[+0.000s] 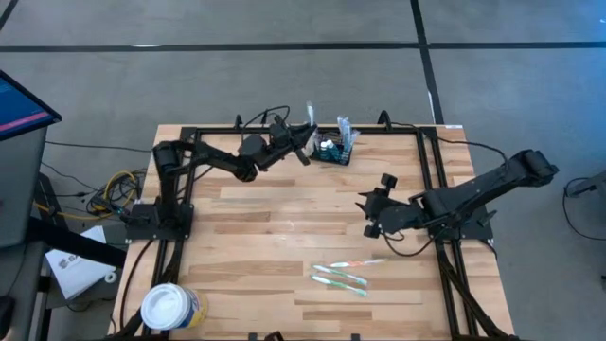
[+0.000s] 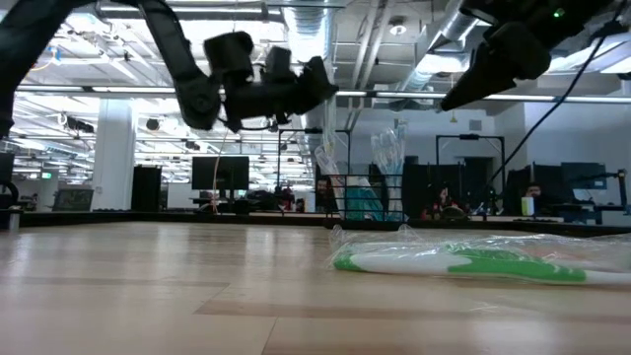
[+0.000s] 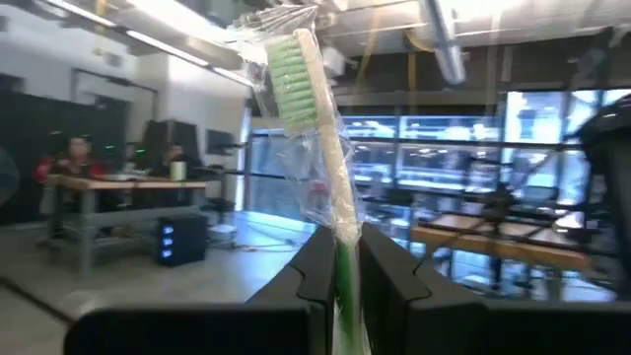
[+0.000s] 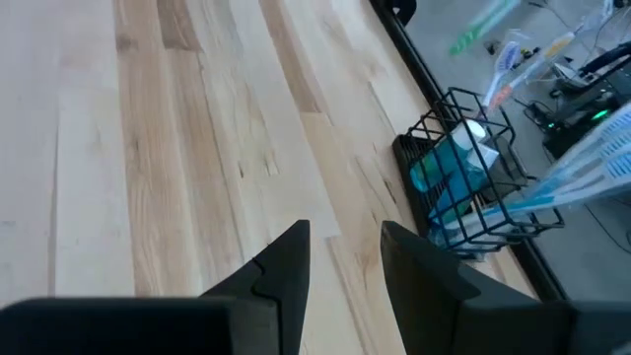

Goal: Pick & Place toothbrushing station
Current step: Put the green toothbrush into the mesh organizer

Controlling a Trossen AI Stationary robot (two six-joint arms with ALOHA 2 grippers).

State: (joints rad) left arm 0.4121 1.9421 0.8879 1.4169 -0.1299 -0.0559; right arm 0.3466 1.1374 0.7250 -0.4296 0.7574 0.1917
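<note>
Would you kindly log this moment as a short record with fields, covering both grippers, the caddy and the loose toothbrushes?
left gripper: shut on a wrapped toothbrush with green bristles, raised near the table's far edge, beside the caddy
right gripper: open, empty, hovering over the bare table right of centre
caddy: black wire, at the far edge, holding a blue bottle and wrapped brushes
loose toothbrushes: lying flat on the table near the front, right of centre
white tub: front left corner
</note>
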